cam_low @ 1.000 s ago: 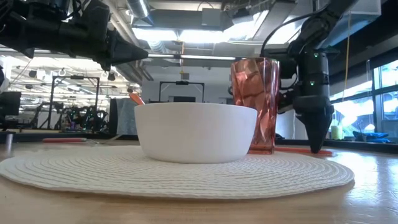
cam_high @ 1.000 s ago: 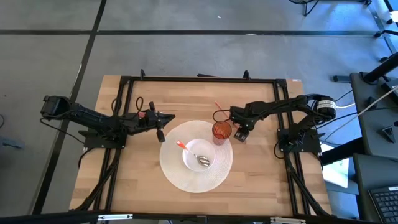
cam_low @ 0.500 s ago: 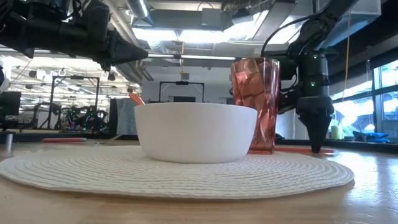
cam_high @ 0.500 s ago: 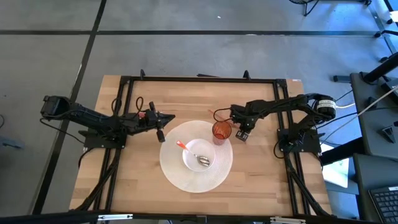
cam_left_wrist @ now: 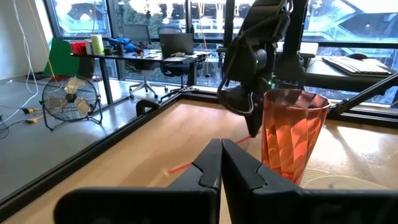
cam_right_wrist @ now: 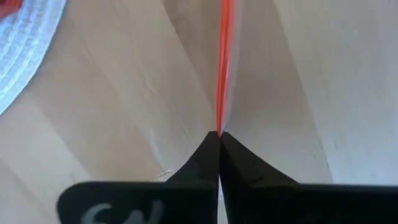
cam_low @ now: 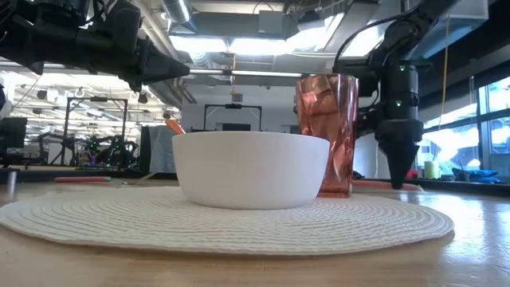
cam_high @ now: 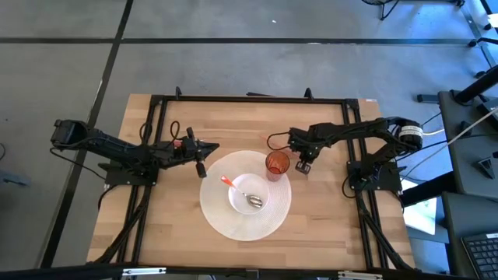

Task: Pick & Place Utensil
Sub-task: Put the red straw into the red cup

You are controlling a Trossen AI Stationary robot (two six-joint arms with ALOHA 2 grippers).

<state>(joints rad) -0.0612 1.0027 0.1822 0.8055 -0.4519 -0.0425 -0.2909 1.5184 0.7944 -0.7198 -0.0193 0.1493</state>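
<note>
Surface: light wooden table (cam_high: 179, 225), bounded by a black metal frame (cam_high: 249, 99); grey floor around it.

Centre: round white woven placemat (cam_high: 226, 222) carrying a white bowl (cam_low: 251, 169); inside the bowl, a spoon (cam_high: 243, 193) with an orange handle.

Placemat edge, nearest the right arm: upright translucent red cup (cam_low: 327, 134).

Right gripper (cam_high: 302, 165): just beside the cup, pointed down at the table, fingers pinched on the end of a thin orange utensil (cam_right_wrist: 224, 59), which slants down toward the wood.

Left gripper (cam_high: 201, 159): above the table beside the placemat, fingers pressed together, empty.

Room beyond: desks, office chairs, a standing fan (cam_left_wrist: 68, 99), large windows, ceiling lights.
</note>
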